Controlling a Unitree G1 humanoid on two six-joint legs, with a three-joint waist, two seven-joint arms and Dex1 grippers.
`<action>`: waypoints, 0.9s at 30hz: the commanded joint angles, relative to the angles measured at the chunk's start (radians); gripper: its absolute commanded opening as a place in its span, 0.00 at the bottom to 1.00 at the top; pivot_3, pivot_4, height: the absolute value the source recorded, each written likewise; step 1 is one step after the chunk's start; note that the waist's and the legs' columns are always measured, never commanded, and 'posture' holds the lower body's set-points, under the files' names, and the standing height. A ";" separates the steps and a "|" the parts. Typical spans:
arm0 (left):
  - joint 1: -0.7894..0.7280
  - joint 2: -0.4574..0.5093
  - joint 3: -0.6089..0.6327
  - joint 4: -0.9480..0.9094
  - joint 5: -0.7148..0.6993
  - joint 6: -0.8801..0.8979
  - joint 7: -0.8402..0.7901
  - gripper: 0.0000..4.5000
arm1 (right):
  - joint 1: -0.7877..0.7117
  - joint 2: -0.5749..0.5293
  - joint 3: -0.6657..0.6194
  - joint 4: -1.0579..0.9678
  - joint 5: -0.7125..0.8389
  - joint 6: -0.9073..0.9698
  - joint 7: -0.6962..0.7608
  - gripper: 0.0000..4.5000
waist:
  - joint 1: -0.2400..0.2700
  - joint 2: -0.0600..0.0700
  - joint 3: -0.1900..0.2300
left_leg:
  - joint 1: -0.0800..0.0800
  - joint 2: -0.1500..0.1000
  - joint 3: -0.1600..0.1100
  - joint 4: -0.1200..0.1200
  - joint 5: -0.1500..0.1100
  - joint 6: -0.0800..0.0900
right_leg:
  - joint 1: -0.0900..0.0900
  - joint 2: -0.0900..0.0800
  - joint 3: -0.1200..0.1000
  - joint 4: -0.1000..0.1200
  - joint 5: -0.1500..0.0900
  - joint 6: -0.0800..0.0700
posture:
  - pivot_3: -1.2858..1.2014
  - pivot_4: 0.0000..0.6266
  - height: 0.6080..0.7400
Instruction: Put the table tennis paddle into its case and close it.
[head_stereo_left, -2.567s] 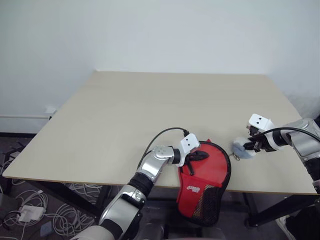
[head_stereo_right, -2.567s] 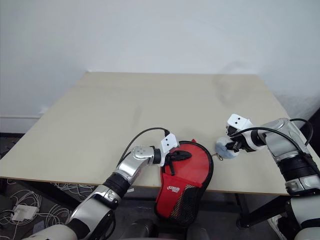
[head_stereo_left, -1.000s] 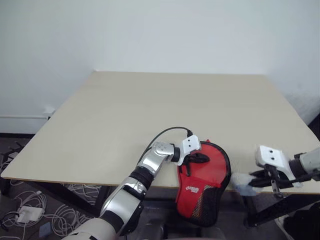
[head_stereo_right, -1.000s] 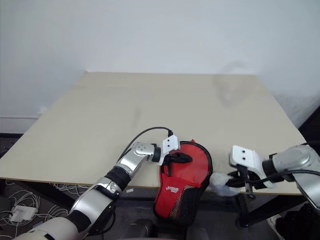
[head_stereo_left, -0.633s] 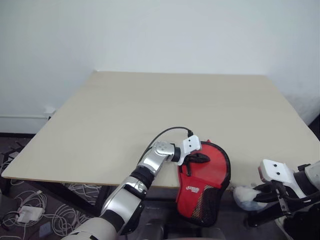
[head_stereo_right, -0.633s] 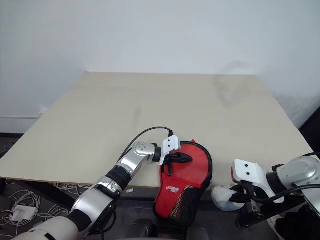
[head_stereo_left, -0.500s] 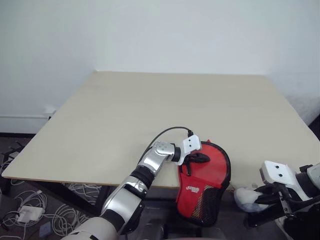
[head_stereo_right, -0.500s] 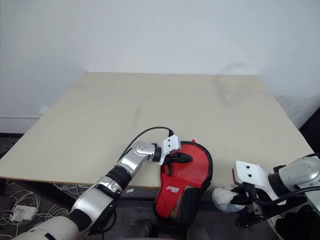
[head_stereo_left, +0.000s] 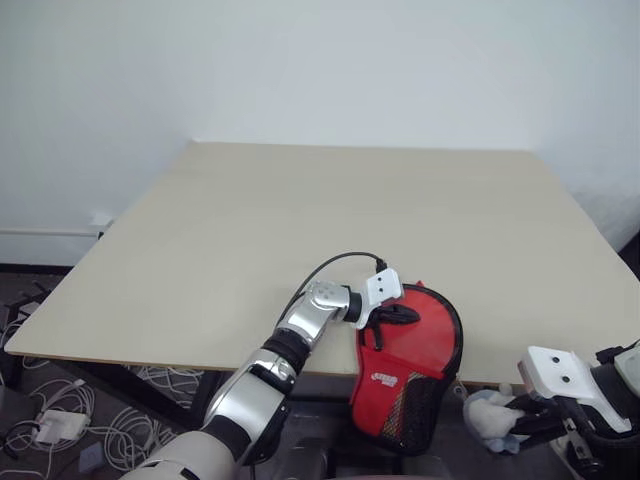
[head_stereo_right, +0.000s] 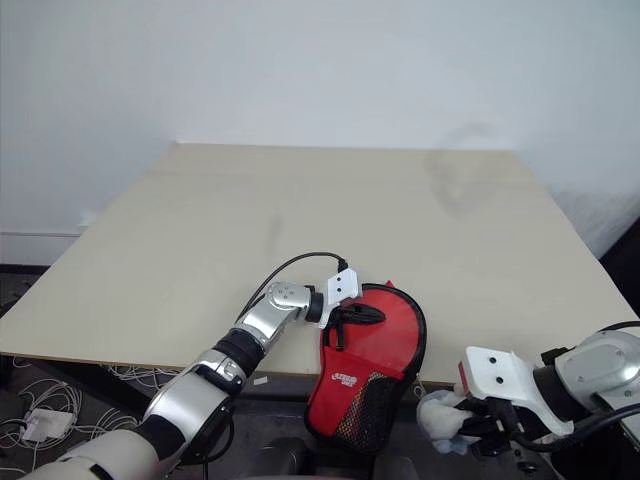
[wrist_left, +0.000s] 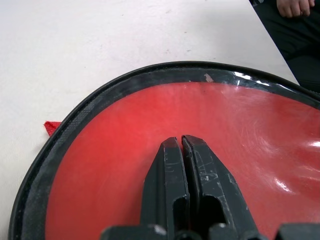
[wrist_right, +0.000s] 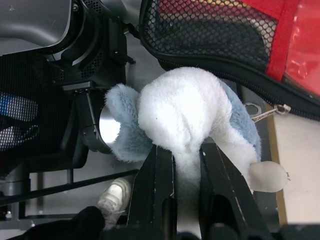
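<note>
Since the earlier frame my right gripper has moved out past the near table edge, right of the case; from the head I see my left gripper resting on the case, which overhangs the near edge; left wrist shows its jaws clenched empty against red fabric; right wrist shows jaws grasping a plush toy beside the mesh; I can't see the paddle.

case: on table near edge, overhanging | plush toy: right, past near edge
</note>
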 joint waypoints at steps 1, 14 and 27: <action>0.009 0.018 -0.003 0.056 0.035 0.013 0.011 0.00 | -0.058 0.031 0.079 -0.015 -0.022 -0.024 -0.048 0.04 | 0.000 -0.001 0.000 | 0.000 0.000 0.000 0.000 0.000 0.000 | 0.000 0.000 0.000 0.000 0.000 0.000 | 0.52 0.00 0.96; -0.006 0.024 0.005 0.046 0.033 0.025 -0.006 0.00 | -0.140 0.053 0.206 -0.121 0.044 0.082 -0.102 0.04 | -0.001 -0.003 0.000 | 0.000 0.000 0.000 0.000 0.000 0.000 | 0.000 0.000 0.000 0.000 0.000 0.000 | 0.52 0.00 0.96; -0.034 0.012 0.013 0.073 0.031 0.032 -0.008 0.00 | -0.096 0.058 0.285 -0.288 0.096 0.122 -0.161 0.04 | -0.001 -0.007 0.001 | 0.000 0.001 0.000 0.000 0.000 -0.001 | 0.000 0.000 0.000 0.000 0.000 0.000 | 0.52 0.00 0.96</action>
